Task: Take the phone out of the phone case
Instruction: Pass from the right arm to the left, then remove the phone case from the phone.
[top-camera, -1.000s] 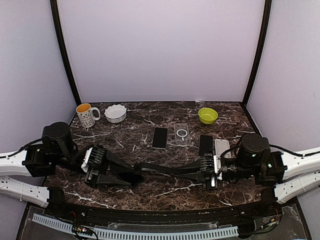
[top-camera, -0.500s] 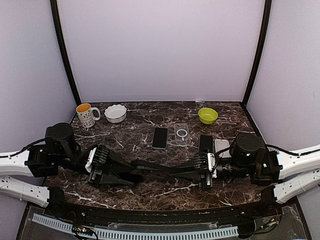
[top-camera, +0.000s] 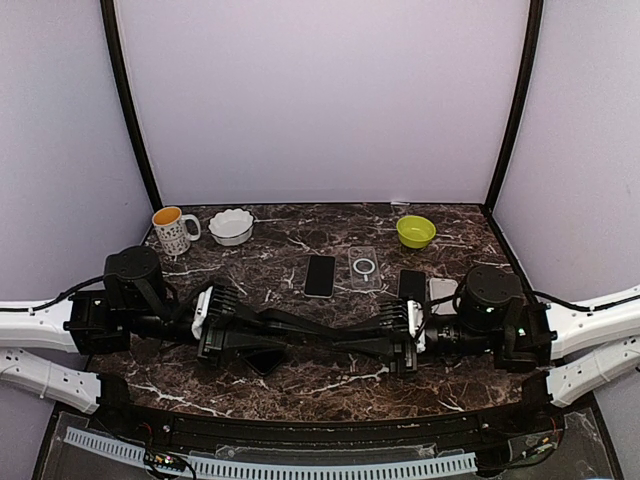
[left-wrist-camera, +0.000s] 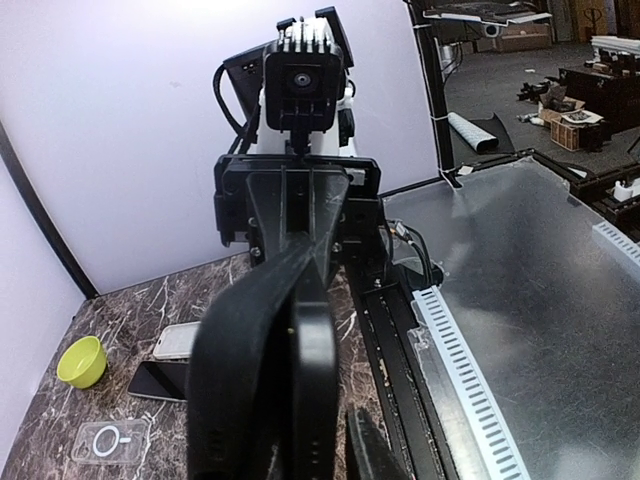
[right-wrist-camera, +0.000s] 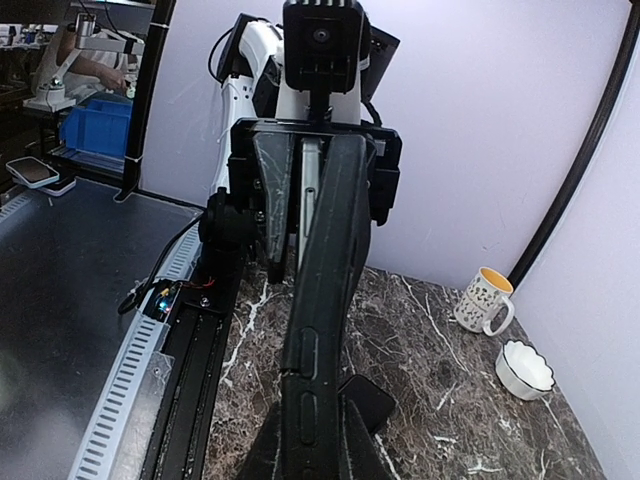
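The cased phone (right-wrist-camera: 315, 300) is held off the worktop (top-camera: 330, 385) toward 6 o'clock of its middle, turned edge-on between the two arms. In the right wrist view its narrow black side faces the camera, and side buttons show on that edge.

The left pincer (top-camera: 285, 330) reaches in from 9 o'clock and is closing on one end of the cased phone, with a finger beside either face. The right pincer (top-camera: 345, 337) reaches in from 3 o'clock and is clamped on the other end, with a finger on either face. The two point straight at each other, so each wrist camera looks along the phone at the other arm's camera.

Other things lie flat on the dark marble at 12 o'clock of the held phone:
- A bare black phone (top-camera: 320, 275) lies near the middle.
- A clear case with a ring (top-camera: 365, 267) lies just beside it at its 3 o'clock.
- Another dark phone (top-camera: 411, 284) and a pale phone (top-camera: 444, 291) lie side by side further toward 3 o'clock, near the right arm's wrist.

A patterned mug (top-camera: 173, 231) stands in the far corner at 10 o'clock. A white scalloped bowl (top-camera: 231, 226) sits just at its 3 o'clock. A lime-green bowl (top-camera: 415, 231) sits at the far edge toward 1 o'clock.
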